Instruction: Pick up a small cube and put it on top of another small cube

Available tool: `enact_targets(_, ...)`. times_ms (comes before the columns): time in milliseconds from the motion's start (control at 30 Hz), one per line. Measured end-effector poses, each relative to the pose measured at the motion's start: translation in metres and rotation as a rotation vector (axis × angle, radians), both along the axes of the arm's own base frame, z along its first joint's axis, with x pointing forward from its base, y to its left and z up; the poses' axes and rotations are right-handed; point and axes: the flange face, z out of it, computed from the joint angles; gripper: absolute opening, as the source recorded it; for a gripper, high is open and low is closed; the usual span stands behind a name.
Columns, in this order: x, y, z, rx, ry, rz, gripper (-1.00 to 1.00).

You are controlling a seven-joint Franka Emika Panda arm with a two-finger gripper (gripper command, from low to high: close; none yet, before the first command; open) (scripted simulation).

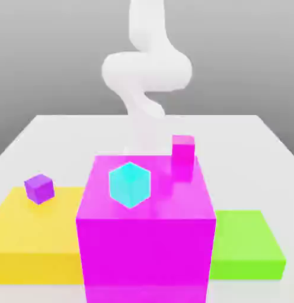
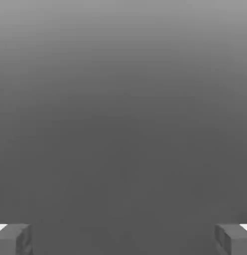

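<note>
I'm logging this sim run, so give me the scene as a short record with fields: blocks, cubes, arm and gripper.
big block: magenta block, front centre
on it: cyan cube; small magenta upright block near its back edge
yellow slab: exterior view's left, with purple cube on it
green slab: exterior view's right
arm: white arm behind the big block
gripper: fingers wide apart, nothing between them

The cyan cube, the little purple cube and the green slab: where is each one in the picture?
cyan cube (image 1: pixel 130 184): exterior view, on the corner where its faces meet.
purple cube (image 1: pixel 40 189): exterior view, on its front faces.
green slab (image 1: pixel 244 237): exterior view, on its bare top.
</note>
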Motion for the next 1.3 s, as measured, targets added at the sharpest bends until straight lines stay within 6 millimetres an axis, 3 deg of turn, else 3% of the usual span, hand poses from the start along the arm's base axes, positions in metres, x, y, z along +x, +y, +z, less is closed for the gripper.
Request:
enact_targets(267, 0.086, 0.070, -0.092, -0.124, 0.177, 0.240, 0.00)
enact_targets(533, 0.136, 0.153, -0.207, -0.238, 0.340, 0.495, 0.00)
enact_targets(667, 0.142, 0.204, -0.272, -0.293, 0.416, 0.644, 0.00)
enact_targets(800, 0.144, 0.239, -0.340, -0.340, 0.494, 0.769, 0.00)
enact_targets(1000, 0.122, 0.294, -0.447, -0.407, 0.606, 0.973, 0.00)
enact_targets(1067, 0.112, 0.308, -0.483, -0.424, 0.638, 1.033, 0.00)
enact_targets(1167, 0.108, 0.313, -0.532, -0.430, 0.649, 1.055, 0.00)
enact_targets(1200, 0.107, 0.314, -0.547, -0.430, 0.650, 1.056, -1.00)
enact_targets(1300, 0.107, 0.314, -0.547, -0.430, 0.650, 1.057, -1.00)
